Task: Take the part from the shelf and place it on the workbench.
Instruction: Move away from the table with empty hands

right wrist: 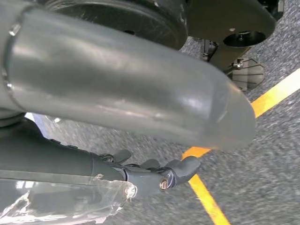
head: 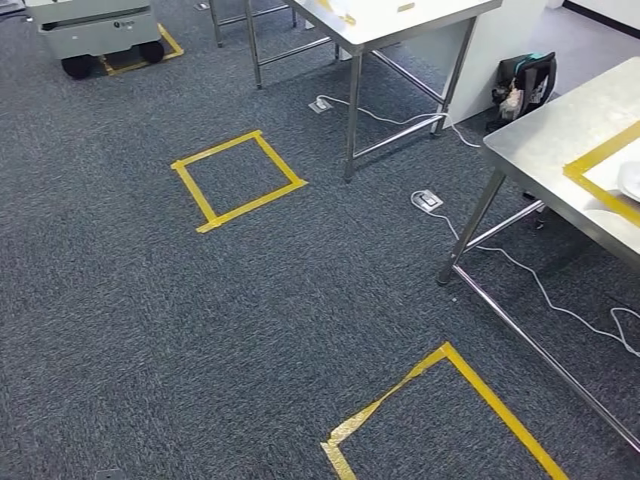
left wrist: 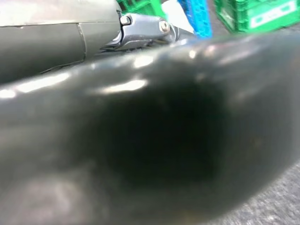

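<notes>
In the right wrist view my right hand [right wrist: 152, 176] hangs over the carpet. Its thick grey thumb [right wrist: 141, 89] runs across the frame and its dark fingers [right wrist: 176, 171] stretch out beside it. A part of my own hand wrapped in crinkled clear plastic [right wrist: 67, 201] lies against those fingers, which hold nothing. The left wrist view gives a blurred close look at my left hand [left wrist: 148, 28]; a large dark shape covers how its fingers stand. The steel workbench [head: 551, 140] stands at the right of the head view, with a yellow tape outline [head: 596, 185] on its top.
A second steel table [head: 392, 25] stands ahead, and a grey wheeled cart [head: 98, 30] at the far left. Yellow tape squares [head: 238, 180] [head: 453, 410] mark the carpet. White cables [head: 521, 275] trail under the workbench, near a black bag [head: 524, 85]. Green and blue crates [left wrist: 254, 14] lie beyond my left hand.
</notes>
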You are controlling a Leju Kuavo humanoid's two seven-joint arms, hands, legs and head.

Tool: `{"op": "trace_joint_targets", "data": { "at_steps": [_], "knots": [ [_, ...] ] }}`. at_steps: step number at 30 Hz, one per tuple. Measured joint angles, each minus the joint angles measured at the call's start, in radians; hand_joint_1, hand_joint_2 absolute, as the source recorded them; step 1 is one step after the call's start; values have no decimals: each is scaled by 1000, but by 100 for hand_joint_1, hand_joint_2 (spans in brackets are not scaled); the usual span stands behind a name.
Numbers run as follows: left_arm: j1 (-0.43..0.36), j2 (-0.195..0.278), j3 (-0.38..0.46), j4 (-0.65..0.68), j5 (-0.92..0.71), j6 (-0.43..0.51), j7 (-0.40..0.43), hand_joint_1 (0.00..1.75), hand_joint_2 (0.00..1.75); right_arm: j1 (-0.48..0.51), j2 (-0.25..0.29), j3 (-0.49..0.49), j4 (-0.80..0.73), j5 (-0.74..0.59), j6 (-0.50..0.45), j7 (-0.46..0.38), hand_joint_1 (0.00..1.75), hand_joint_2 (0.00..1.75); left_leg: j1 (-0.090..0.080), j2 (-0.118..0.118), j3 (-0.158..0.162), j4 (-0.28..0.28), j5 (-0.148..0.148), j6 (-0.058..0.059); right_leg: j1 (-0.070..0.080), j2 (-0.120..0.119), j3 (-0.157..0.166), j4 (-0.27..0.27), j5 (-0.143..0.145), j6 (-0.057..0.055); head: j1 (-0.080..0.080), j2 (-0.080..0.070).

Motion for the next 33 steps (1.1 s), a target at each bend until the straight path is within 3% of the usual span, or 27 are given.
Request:
{"op": "trace_joint_targets", "data": {
  "at_steps": [1, 3, 5, 6, 7, 8, 9, 11, 13, 15, 16, 18, 20, 22, 23, 25, 26, 28, 29, 31, 33],
  "knots": [
    [2, -4, 2, 0, -1, 0, -22, 0, 0, -1, 0, -8, 0, -8, -4, 5, 0, 0, 0, -11, 0, -1, 1, 6, -2, 6, 2, 5, -8, 5, 1, 0],
    [3, -11, 4, 1, -16, 0, -61, 0, 0, -1, 1, -23, -1, -19, -10, 10, 0, 0, 2, -33, 0, -3, 4, 18, -6, 55, -23, 70, -55, 13, 4, 0],
    [1, -19, 5, 4, -42, 0, -91, 0, 0, 1, 1, -36, -1, -26, -13, 5, 0, 0, 1, -56, -2, -3, 5, 27, -7, 106, -87, 206, -124, 14, 7, 0],
    [0, -23, 5, 6, -54, 0, -100, 0, 0, 2, 1, -42, -2, -27, -14, 0, 0, 0, 0, -70, -2, -3, 5, 29, -7, 115, -118, 265, -143, 13, 8, 0],
    [0, -27, 4, 8, -62, 0, -107, 0, 0, 3, 0, -45, -2, -27, -14, -6, 0, 0, -2, -85, -2, -2, 5, 30, -6, 120, -137, 294, -144, 10, 8, 0],
    [1, -30, 4, 9, -67, 0, -110, 0, 0, 3, 0, -48, -3, -27, -14, -9, 0, 0, -2, -100, -1, -2, 5, 30, -5, 123, -138, 283, -123, 7, 8, 0],
    [2, -33, 4, 10, -70, 0, -112, 0, 0, 3, 0, -50, -4, -27, -14, -11, 0, 0, -2, -116, 0, -2, 5, 30, -5, 130, -121, 234, -86, 3, 8, 0],
    [3, -36, 4, 12, -73, 0, -113, 0, 0, 3, 0, -54, -5, -27, -15, -14, 0, 0, -4, -143, 1, 0, 4, 27, -8, 173, -65, 97, -13, -3, 8, 0],
    [2, -39, 4, 15, -81, 0, -113, 0, 0, 2, 0, -57, -6, -27, -15, -22, 0, 0, -4, -166, -4, 3, 5, 19, -11, 207, -34, 25, 11, -5, 7, 0],
    [6, -39, 4, 23, -98, 0, -103, 0, 0, 0, 0, -59, -7, -26, -17, -41, 0, 0, 0, -186, -11, 1, 10, 6, -8, 197, -29, 18, 11, -10, 6, 0],
    [8, -38, 4, 28, -108, 0, -92, 0, 0, -1, 0, -60, -7, -26, -20, -53, 0, 0, 1, -181, -14, 4, 8, 1, -8, 186, -26, 15, 14, -16, 6, 0],
    [12, -36, 4, 37, -131, 0, -61, 0, 0, -3, 0, -60, -9, -26, -26, -75, 0, 0, -1, -136, -39, 53, -25, -9, -10, 164, -22, 7, 19, -27, 3, 0],
    [10, -35, 3, 48, -148, 0, -30, 0, 0, -2, 0, -61, -10, -24, -31, -77, 0, 0, -3, -84, -96, 171, -87, -16, -7, 137, -19, 5, 18, -33, 0, 0],
    [9, -33, 2, 61, -157, 0, -2, 0, 0, -2, 0, -61, -10, -18, -35, -56, 0, 0, -3, -69, -145, 266, -116, -19, -5, 107, -18, 5, 15, -35, 0, 0],
    [10, -31, 2, 66, -159, 0, 9, 0, 0, -3, 0, -61, -10, -15, -35, -43, 0, 0, -3, -67, -147, 268, -103, -19, -4, 94, -16, 6, 13, -36, 0, 0],
    [12, -28, 2, 74, -160, 0, 23, 0, 0, -5, 0, -61, -10, -11, -35, -26, 0, 0, -3, -50, -98, 173, -39, -16, -4, 71, -10, 6, 9, -33, -1, 0],
    [11, -27, 2, 77, -161, 0, 26, 0, 0, -7, -1, -61, -10, -11, -35, -22, 0, 0, -6, -27, -63, 107, -12, -15, -1, 61, -9, 7, 4, -29, -1, 0],
    [7, -26, 2, 81, -163, 0, 22, 0, 0, -9, -1, -61, -10, -11, -30, -21, 0, 0, -10, 6, -19, 22, 9, -7, 6, 42, -8, 9, -5, -20, 0, 0],
    [6, -25, 2, 82, -164, 0, 15, 0, 0, -10, -1, -61, -10, -12, -27, -22, 0, 0, -12, 9, -14, 8, 5, -2, 9, 33, -8, 10, -9, -17, 1, 0],
    [9, -25, 2, 82, -160, 0, -8, 0, 0, -14, -1, -61, -10, -14, -22, -26, 0, 0, -12, -12, -13, 3, 5, 11, 8, 25, 1, 10, -17, -8, 3, 0],
    [13, -23, 2, 82, -153, 0, -34, 0, 0, -16, -1, -61, -10, -16, -19, -32, 0, 0, -8, -31, -11, 0, 7, 22, 4, 63, -10, 52, -50, 1, 6, 0]
  ]
}}
